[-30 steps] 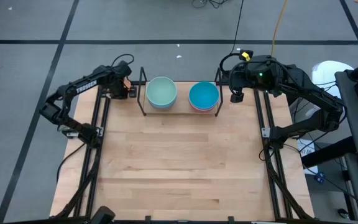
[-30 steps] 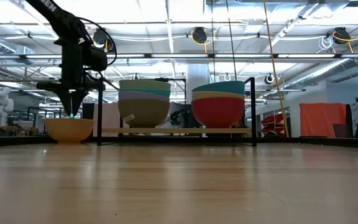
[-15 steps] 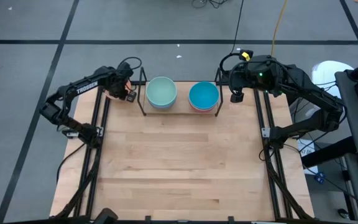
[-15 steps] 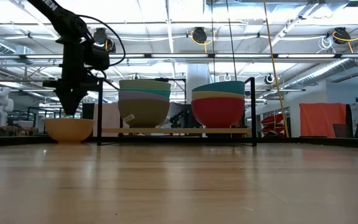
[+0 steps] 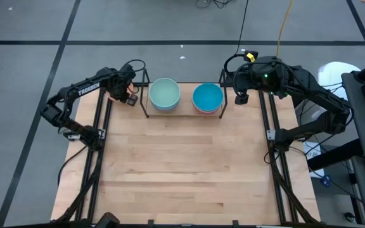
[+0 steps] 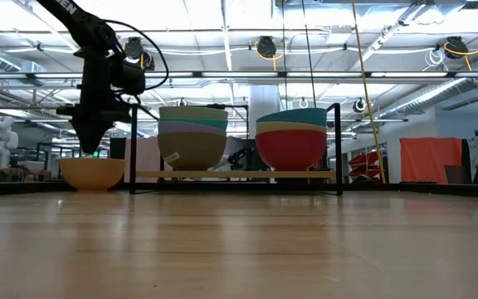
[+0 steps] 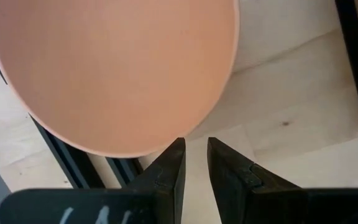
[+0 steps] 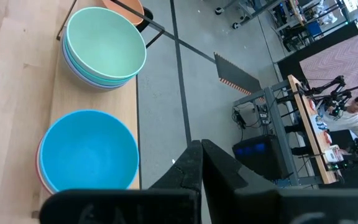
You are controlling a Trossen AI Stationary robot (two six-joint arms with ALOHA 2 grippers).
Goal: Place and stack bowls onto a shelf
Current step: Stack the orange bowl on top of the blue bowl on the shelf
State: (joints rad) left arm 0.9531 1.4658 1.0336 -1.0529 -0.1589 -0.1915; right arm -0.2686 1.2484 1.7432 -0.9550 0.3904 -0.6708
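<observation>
- Since the orange bowl [image 6: 92, 172] sits on the tabletop [image 5: 182, 171] just outside the shelf [image 5: 184, 109], at its left end, the left arm is plainly the nearer one; the right arm waits past the shelf's right end.
- From the left gripper [image 6: 89, 148], the bowl lies straight below: in the low view the fingertips hang just above its rim, apart from it as far as that view lets me judge.
- The left wrist view shows the fingertips [image 7: 174, 155] narrowly parted with nothing between them, and the bowl's rim just ahead of them, off to one side of the gap.
- The right gripper [image 8: 199, 163] is closed on nothing.
- A round bowl has no long axis, so the coming grasp likely turns on straddling the near rim, one finger inside and one outside.
- The bowl stands upright, mouth up, plain and matte, pale orange inside.
- On the shelf two stacks already stand side by side: a mint green bowl [image 5: 165, 92] tops the left one, a teal-blue bowl [image 5: 207, 97] the right.
- In my judgement this orange bowl is the last to be shelved.
</observation>
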